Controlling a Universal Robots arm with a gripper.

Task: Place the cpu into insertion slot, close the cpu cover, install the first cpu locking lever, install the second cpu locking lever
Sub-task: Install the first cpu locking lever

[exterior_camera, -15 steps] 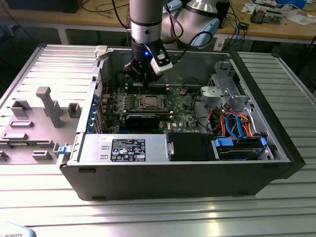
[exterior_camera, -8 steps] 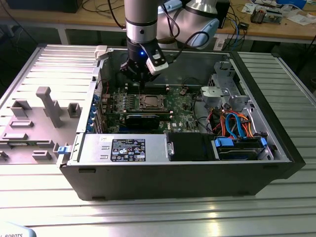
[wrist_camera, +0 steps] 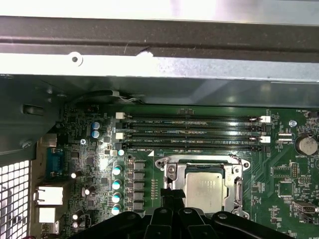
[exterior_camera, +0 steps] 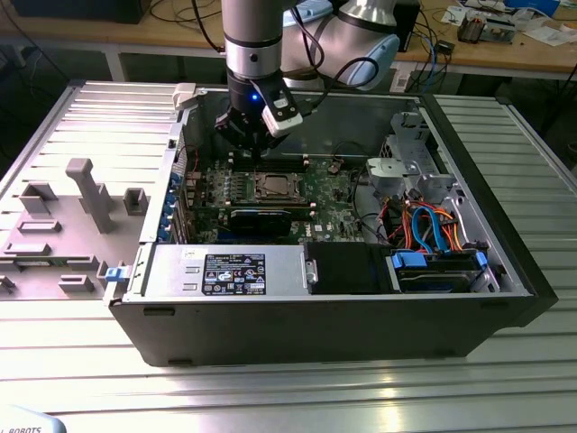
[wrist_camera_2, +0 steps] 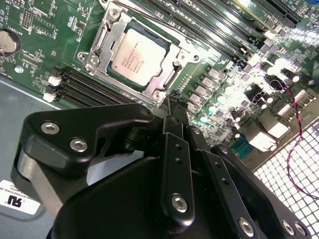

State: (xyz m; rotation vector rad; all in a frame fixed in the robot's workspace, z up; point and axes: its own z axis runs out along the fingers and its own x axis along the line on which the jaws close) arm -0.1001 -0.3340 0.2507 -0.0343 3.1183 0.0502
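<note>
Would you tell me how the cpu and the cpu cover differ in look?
The cpu is a solid square plate; the cpu cover is an open frame. The cpu fills the middle; the cpu cover lies around its edges. Both are silvery metal and lie flat.

Robotics lab or electronics workshop. Silver-grey industrial robot arm (exterior_camera: 257, 36) hanging over open black desktop computer case (exterior_camera: 270, 334), which is sitting on ribbed aluminium worktable (exterior_camera: 505, 379). Grey plastic fixture blocks (exterior_camera: 86, 194) standing beside case. Long wooden workbench (exterior_camera: 505, 54) running behind, carrying tangled dark cables (exterior_camera: 180, 13) and small electronic parts (exterior_camera: 482, 27).
</note>
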